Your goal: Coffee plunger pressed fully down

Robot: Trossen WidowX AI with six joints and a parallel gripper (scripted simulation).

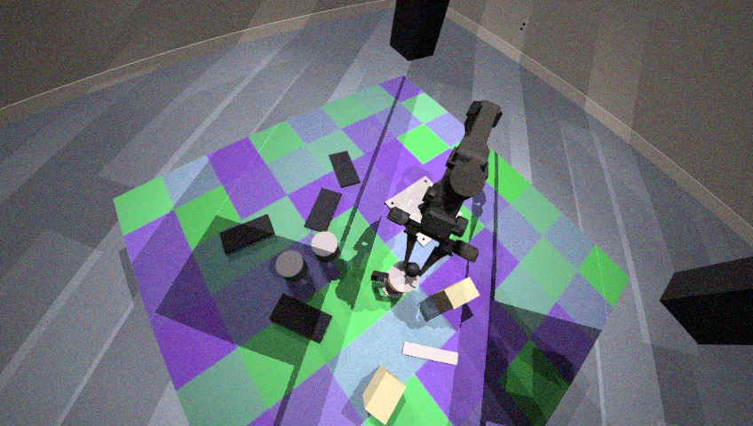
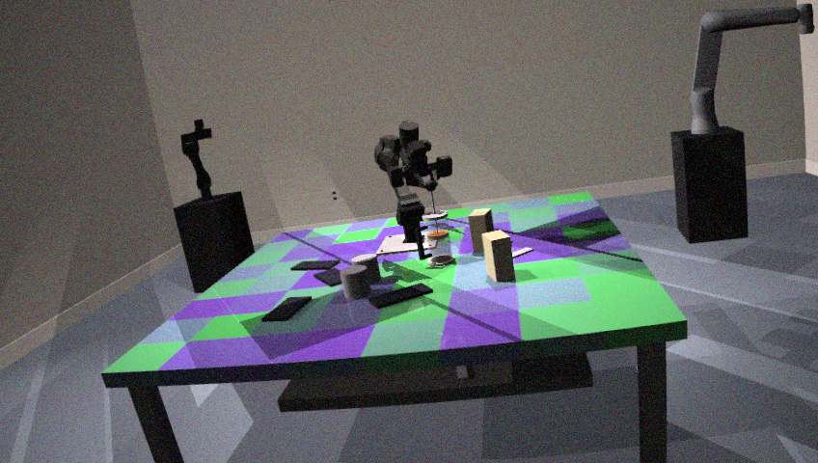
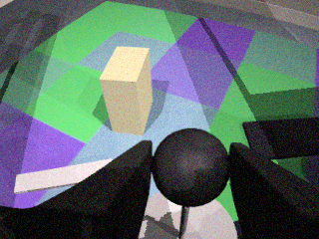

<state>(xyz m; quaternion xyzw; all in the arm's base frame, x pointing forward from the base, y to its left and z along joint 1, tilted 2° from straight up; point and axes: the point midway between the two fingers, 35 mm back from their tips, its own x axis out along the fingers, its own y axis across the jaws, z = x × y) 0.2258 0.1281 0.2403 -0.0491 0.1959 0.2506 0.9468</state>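
The coffee press [image 1: 397, 282] [image 2: 441, 260] stands upright on the table, its glass barely visible, with a dark handle [image 1: 378, 276] at one side. Its white lid [image 2: 434, 215] [image 3: 214, 219] is on top. A thin rod rises well above the lid to a black ball knob [image 1: 412, 269] [image 2: 431, 185] [image 3: 190, 171]. The orange-brown filter disc [image 2: 437, 233] sits inside, below the lid and above the base. My gripper [image 1: 413, 271] [image 2: 430, 184] [image 3: 190, 151] is shut on the knob, one fingertip at each side of it in the wrist view.
A pale block [image 1: 463, 291] [image 2: 479, 229] stands close beside the press, another [image 1: 384, 393] [image 2: 498, 255] [image 3: 127, 95] farther off. A white strip [image 1: 430, 353] [image 3: 65, 175] lies near them. Two grey cylinders [image 1: 289, 265] [image 1: 324, 244] and several dark slabs [image 1: 300, 318] are on the handle's side.
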